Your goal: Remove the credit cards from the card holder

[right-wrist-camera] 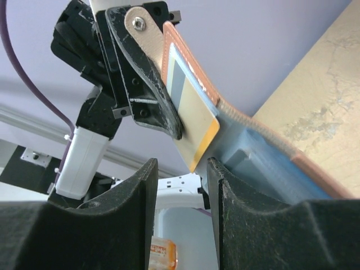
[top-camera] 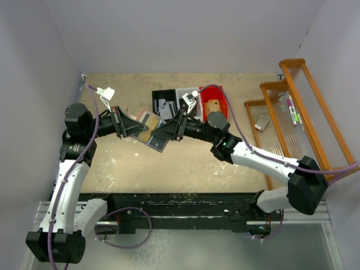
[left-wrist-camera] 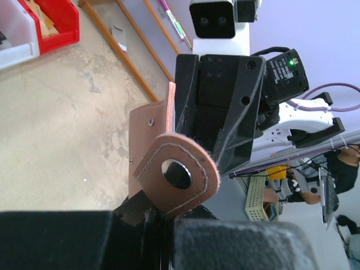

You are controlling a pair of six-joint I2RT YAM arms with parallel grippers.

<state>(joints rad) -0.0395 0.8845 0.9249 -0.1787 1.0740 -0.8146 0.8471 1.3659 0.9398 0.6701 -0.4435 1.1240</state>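
Nearest lens: matte black fingers point(right-wrist-camera: 135, 214) of right hand point(right-wrist-camera: 181, 169), set apart, nothing gripped between them. Behind all that, scuffed tan bench point(top-camera: 185, 163), with wooden rack point(top-camera: 292, 62) at right side and red bin point(top-camera: 216, 101) at far edge.

Left hand point(right-wrist-camera: 160, 104) pinched tight on card holder point(right-wrist-camera: 270, 149), holding it up off bench, between the two arms. Holder is soft stitched leather, salmon-pink outside, blue-grey slotted lining turned toward right hand.

Credit card point(right-wrist-camera: 194, 121) thin, stiff, flat, grey and beige with orange edge, poking out of a slot. Cannot tell how many more sit inside.

Key relation: card's free corner points straight at the gap of right hand, long axis roughly in line with that hand's reach. Fingers flank the corner without touching it. Left hand clearly nearer card, but only anchors holder.

Likely next move: close on corner, pull along long axis away from left hand. Risk: slick card slipping out of a corner-only pinch.

Round snap tab point(left-wrist-camera: 180, 171) with metal stud hangs loose in left wrist view.
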